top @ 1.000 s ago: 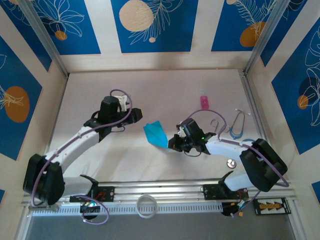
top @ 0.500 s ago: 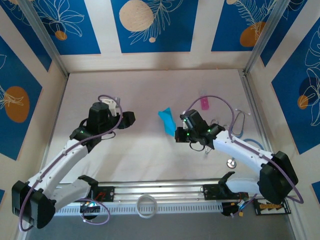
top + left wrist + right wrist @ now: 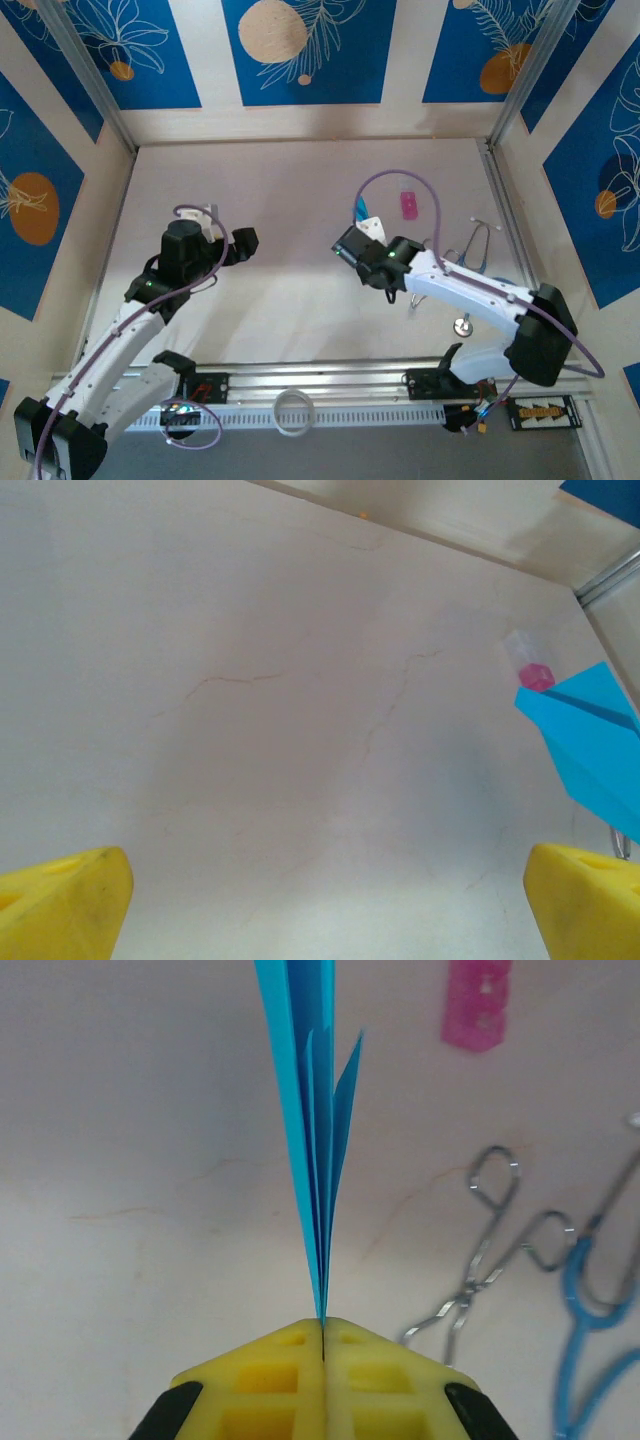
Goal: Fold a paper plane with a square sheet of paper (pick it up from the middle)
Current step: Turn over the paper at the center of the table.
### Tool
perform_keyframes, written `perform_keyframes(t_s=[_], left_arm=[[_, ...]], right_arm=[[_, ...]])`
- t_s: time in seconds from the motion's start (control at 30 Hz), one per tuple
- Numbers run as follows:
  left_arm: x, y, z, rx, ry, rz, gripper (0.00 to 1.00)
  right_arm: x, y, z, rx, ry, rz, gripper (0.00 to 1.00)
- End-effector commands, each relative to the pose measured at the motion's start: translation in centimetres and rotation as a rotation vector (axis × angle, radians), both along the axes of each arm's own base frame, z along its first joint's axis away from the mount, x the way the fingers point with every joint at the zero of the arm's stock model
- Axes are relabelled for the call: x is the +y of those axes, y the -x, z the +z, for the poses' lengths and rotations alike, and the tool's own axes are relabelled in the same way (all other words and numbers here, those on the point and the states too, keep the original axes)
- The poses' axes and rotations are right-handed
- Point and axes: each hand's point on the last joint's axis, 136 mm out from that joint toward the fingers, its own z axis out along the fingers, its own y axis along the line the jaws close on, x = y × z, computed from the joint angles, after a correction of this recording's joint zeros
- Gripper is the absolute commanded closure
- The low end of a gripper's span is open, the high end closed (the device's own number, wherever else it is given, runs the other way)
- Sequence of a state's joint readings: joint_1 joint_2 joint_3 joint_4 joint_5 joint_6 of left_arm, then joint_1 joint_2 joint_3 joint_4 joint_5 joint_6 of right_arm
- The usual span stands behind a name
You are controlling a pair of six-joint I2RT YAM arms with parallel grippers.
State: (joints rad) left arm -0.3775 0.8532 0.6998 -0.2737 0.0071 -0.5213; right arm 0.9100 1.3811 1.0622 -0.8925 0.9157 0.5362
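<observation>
Backing off, the left gripper [image 3: 320, 905] now gapes empty. The right gripper [image 3: 322, 1332] clamps the paper plane [image 3: 312, 1120], whose long axis runs straight ahead from its fingertips, forward-right of the left one.

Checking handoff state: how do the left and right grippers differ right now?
Left gripper has jaws wide apart and holds nothing; right gripper is shut on the folded plane. Left sits apart from the plane; right pinches its edge, layers fanning out. Both have yellow fingers.
</observation>
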Motion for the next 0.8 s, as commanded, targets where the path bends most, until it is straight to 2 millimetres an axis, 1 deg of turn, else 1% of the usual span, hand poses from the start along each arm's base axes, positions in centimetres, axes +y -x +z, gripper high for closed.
perform_keyframes(t_s=[0.0,0.07,0.2,0.3,0.4,0.47,0.57,0.67,0.73,0.77], left_arm=[[1.3,0.0,-1.1,0.051,-0.047,0.052,0.0],[1.7,-0.1,-1.4,0.075,-0.069,0.072,0.0],[3.1,-0.4,-1.4,0.093,-0.119,0.143,0.0],[4.0,-0.5,-1.0,0.086,-0.141,0.182,0.0],[4.5,-0.3,-0.6,0.087,-0.153,0.203,0.0],[4.7,-0.3,-0.2,0.082,-0.154,0.215,0.0],[4.3,-0.5,0.4,0.057,-0.136,0.196,0.0],[3.3,-0.7,0.8,0.025,-0.098,0.151,0.0],[2.3,-0.7,1.0,0.002,-0.056,0.104,0.0],[1.8,-0.7,1.0,-0.004,-0.037,0.081,0.0]], right_arm=[[-1.2,-0.5,0.7,-0.057,0.232,-0.004,0.96],[-0.1,-0.4,-0.2,-0.032,0.302,0.028,0.96],[2.9,0.0,-2.7,0.018,0.43,0.129,0.96],[5.7,0.9,-4.8,0.071,0.431,0.202,0.96],[8.8,2.2,-6.6,0.126,0.354,0.301,0.95],[10.8,3.1,-7.4,0.161,0.274,0.358,0.92],[13.1,4.4,-8.2,0.225,0.125,0.43,0.87],[15.1,5.4,-8.2,0.285,-0.04,0.473,0.81],[16.0,5.7,-7.8,0.301,-0.139,0.491,0.78],[16.4,5.8,-7.4,0.305,-0.185,0.496,0.74]])
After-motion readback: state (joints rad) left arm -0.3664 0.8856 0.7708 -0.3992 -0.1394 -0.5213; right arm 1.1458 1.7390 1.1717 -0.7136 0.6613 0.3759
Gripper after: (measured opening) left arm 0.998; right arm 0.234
